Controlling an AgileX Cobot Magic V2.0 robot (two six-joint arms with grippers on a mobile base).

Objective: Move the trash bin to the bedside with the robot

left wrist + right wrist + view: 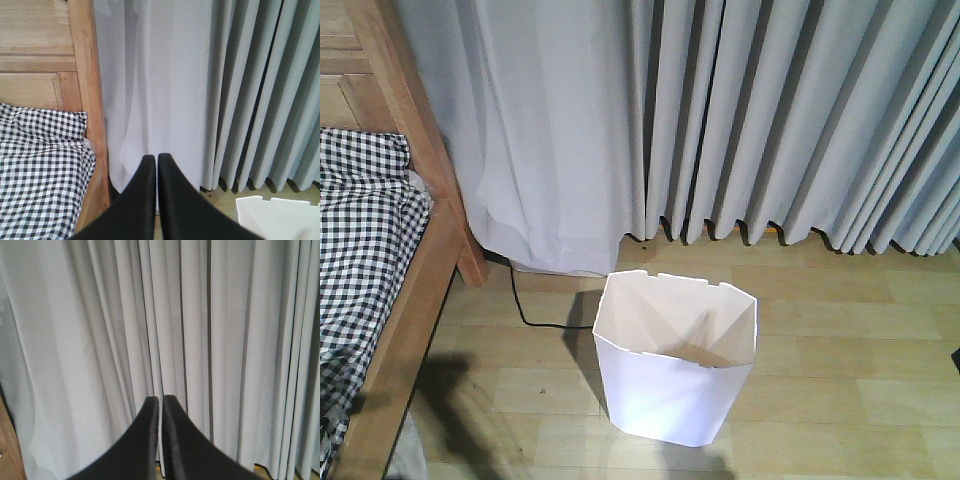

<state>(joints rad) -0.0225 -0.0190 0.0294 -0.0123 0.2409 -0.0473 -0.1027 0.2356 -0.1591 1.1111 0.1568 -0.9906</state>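
Both our jaws are clenched, empty: left jaws [157,158] with the bin [280,217] lower right, bed [87,75] left; right jaws [161,400] face curtains [200,340].

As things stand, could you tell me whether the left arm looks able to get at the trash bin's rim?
Probably yes. The trash bin stands alone on bare floor, and its rim shows low and right of the left gripper, nothing between them. The fingers are closed, though, so they would need to open first.
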